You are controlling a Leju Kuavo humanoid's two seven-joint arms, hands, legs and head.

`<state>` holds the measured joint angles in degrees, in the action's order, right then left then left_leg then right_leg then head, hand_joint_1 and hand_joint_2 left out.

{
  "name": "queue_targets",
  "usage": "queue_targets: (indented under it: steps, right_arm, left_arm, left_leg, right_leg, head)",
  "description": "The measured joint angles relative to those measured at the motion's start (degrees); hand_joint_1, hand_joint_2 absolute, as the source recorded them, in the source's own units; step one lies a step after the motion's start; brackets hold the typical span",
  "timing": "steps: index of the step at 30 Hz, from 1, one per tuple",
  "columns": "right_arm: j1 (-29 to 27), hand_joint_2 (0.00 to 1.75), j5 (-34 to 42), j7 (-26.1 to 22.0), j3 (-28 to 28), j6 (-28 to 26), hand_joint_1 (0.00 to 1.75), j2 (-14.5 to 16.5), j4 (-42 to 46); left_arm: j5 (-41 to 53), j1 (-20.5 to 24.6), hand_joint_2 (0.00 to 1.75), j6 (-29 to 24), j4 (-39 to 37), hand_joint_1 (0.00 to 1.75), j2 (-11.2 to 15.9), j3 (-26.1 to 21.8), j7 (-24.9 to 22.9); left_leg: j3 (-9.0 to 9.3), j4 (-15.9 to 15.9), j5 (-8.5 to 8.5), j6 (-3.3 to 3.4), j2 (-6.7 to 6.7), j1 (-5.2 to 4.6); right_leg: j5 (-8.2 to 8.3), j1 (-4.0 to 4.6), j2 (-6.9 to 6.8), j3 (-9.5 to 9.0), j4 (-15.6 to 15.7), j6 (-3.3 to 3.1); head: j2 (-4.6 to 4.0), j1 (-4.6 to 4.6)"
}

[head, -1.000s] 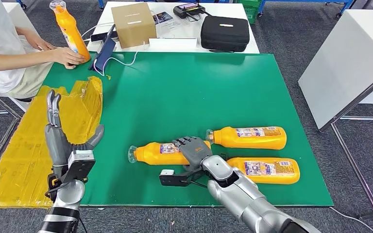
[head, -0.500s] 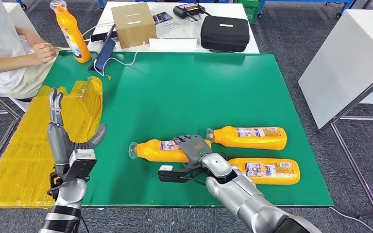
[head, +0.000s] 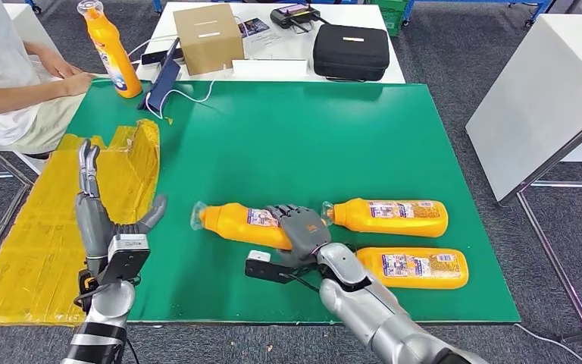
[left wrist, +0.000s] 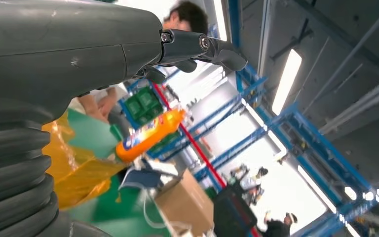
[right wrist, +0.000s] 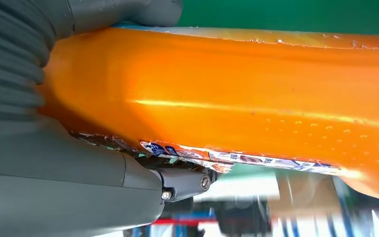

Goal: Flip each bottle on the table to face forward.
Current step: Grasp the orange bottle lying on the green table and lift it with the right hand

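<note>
Down on the green desk, three orange bottles are seen lying on their sides. One orange bottle is held by the right hand, whose fingers are wrapped around its thick end. Its clear cap is pointed toward the robot's left, and its cap end looks lifted a little off the desk. A small label with blue and red is seen on it, but the words are too small to be read. In the right wrist view, a torn edge of that label is seen by the index finger.

A second bottle is lying just beside the right hand, and a third bottle is lying nearer the robot. Colored labels are seen on both, but no words can be read.

The left hand is held up at the desk's left side with its fingers spread, and nothing is held in it.

A fourth bottle is standing at the far left corner, near a person's hand. A cardboard box and a black case are set on the white table behind.
</note>
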<state>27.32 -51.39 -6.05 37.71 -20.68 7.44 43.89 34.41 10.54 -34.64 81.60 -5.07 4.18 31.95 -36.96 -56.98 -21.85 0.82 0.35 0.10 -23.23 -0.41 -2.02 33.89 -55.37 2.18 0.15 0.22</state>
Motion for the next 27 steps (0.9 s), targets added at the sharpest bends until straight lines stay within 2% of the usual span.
queue_targets:
  steps: [6,10,14,17,27]
  right_arm:
    - [-8.4,1.75,10.5,-7.4,-8.2,-6.9,1.75,1.1,15.4]
    - [-12.6,1.75,14.3,-11.4,-13.4,-10.0,1.75,1.9,23.0]
    - [-15.8,1.75,17.0,-14.7,-17.4,-13.0,1.75,2.7,28.7]
    - [-17.6,1.75,18.2,-16.1,-19.4,-14.5,1.75,3.2,32.0]
    - [-19.6,1.75,18.7,-16.6,-21.7,-14.9,1.75,3.6,36.2]
  left_arm:
    - [-4.7,-1.2,1.75,10.6,0.7,0.0,0.0,3.1,-2.1]
    - [-9.8,-2.3,1.75,19.8,2.5,0.0,0.0,6.1,-3.8]
    - [-14.2,-3.1,1.75,26.3,4.5,0.0,0.0,8.8,-5.0]
    - [-15.5,-3.4,1.75,28.3,5.4,0.0,0.1,10.2,-5.3]
    - [-16.2,-3.5,1.75,29.3,6.3,0.0,0.2,11.9,-5.4]
  left_leg:
    - [-0.14,0.0,-0.05,-0.03,-0.06,0.0]
    - [-0.18,0.0,-0.05,-0.03,-0.07,-0.01]
    - [-0.18,0.0,-0.06,-0.02,-0.08,-0.02]
    - [-0.17,0.0,-0.06,-0.02,-0.1,-0.01]
    - [-0.16,0.0,-0.05,-0.03,-0.08,-0.01]
  right_leg:
    - [-0.04,0.0,-0.02,0.11,0.0,-0.01]
    - [-0.04,-0.01,-0.02,0.14,0.0,0.0]
    - [-0.03,-0.02,-0.01,0.13,0.0,0.01]
    - [-0.03,-0.01,-0.01,0.13,0.0,0.01]
    - [-0.03,-0.01,-0.01,0.13,0.0,0.01]
  head:
    - [0.0,0.0]
    - [0.0,0.02]
    - [0.0,0.01]
    - [0.0,-0.01]
    - [0.0,0.0]
